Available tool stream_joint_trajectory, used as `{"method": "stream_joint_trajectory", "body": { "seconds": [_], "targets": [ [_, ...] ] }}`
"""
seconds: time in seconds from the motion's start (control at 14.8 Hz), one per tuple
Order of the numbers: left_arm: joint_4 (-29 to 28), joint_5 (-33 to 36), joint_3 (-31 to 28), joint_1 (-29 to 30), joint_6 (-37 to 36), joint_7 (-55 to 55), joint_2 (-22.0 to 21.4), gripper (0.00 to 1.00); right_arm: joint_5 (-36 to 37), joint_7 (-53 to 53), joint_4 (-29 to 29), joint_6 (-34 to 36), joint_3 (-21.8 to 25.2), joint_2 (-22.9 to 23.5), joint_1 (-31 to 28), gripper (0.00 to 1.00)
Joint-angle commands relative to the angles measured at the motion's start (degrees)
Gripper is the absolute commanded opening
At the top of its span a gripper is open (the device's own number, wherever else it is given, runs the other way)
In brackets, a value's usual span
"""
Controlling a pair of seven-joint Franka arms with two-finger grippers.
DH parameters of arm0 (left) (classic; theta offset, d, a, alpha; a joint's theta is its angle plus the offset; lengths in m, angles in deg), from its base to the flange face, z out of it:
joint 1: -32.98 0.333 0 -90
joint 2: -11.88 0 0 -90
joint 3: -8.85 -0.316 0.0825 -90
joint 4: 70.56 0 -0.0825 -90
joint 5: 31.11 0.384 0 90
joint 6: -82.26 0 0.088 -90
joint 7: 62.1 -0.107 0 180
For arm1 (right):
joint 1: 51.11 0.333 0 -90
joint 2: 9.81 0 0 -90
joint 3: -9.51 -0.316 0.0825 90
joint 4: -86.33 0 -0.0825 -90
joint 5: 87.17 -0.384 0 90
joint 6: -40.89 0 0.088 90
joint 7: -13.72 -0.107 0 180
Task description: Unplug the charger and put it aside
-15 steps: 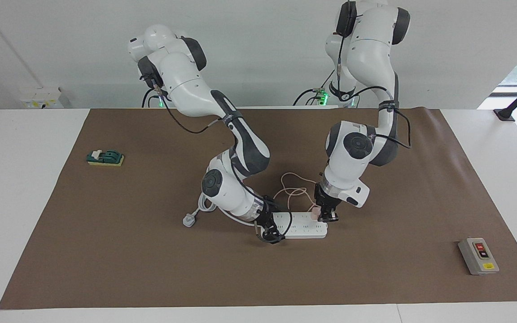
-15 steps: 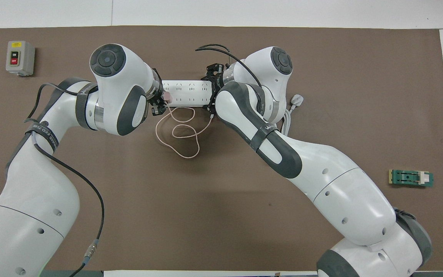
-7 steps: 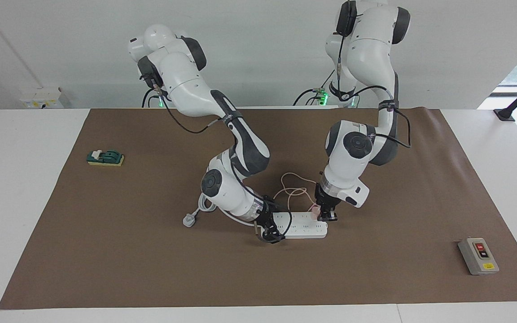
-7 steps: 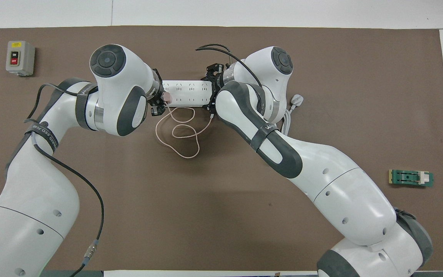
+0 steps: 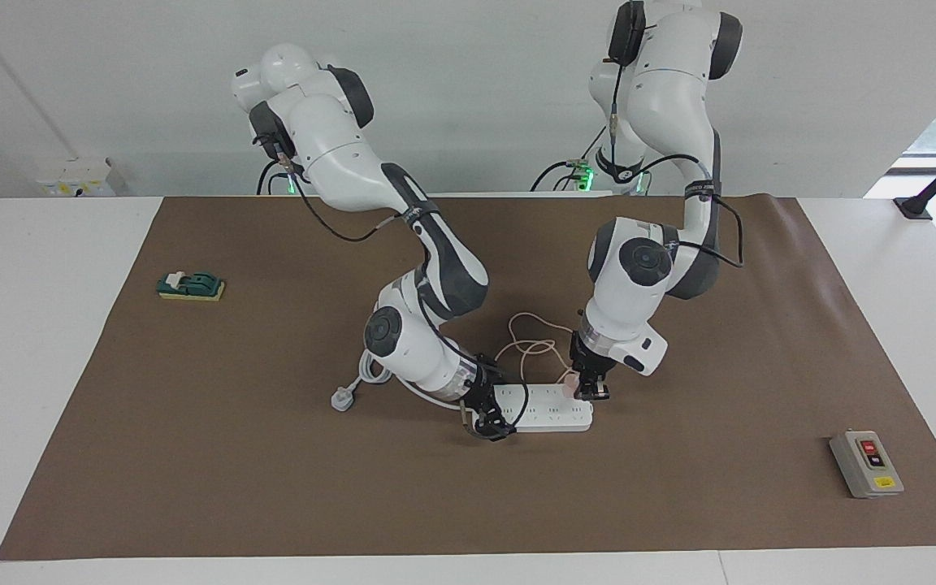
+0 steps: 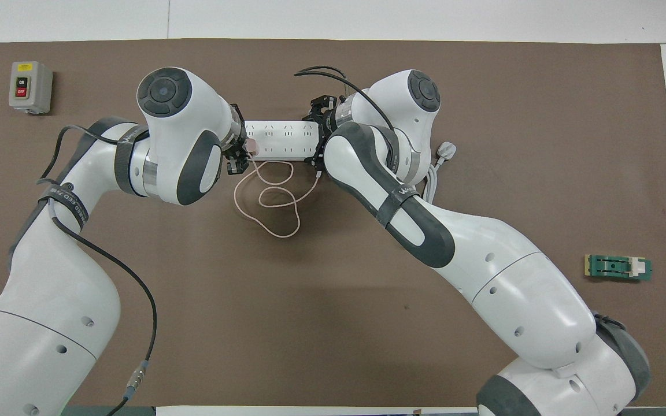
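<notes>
The pale pink charger sits on the white power strip, at the strip's end toward the left arm. My left gripper is down on the charger, shut on it. The charger's thin pink cable lies looped on the mat, nearer to the robots than the strip. My right gripper straddles the strip's other end and grips it against the table.
The strip's thick white cord and plug lie toward the right arm's end. A grey switch box stands toward the left arm's end. A green block lies toward the right arm's end.
My left arm's wrist and elbow have hardly moved. The charger is still at the strip. The right arm has not moved.
</notes>
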Motion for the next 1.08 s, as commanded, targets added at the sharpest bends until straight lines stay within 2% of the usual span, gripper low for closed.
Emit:
{"method": "stream_joint_trajectory", "body": {
  "seconds": [0.0, 0.41, 1.01],
  "targets": [
    [-2.1, 0.2, -0.7, -1.3, 0.8, -0.2, -1.6, 0.00, -1.0, 1.7, 0.7, -1.5, -0.2, -0.1, -0.1, 0.67],
    [-1.8, 0.2, -0.7, -1.3, -0.9, -0.2, -3.0, 0.00, -1.0, 1.7, 0.9, -1.2, -0.2, -0.5, -0.3, 0.68],
    [-2.5, 0.2, -0.7, 0.3, -10.1, -1.4, -11.4, 0.00, -1.0, 1.7, 1.0, -1.5, -0.2, -0.6, -0.1, 0.70]
  ]
}}
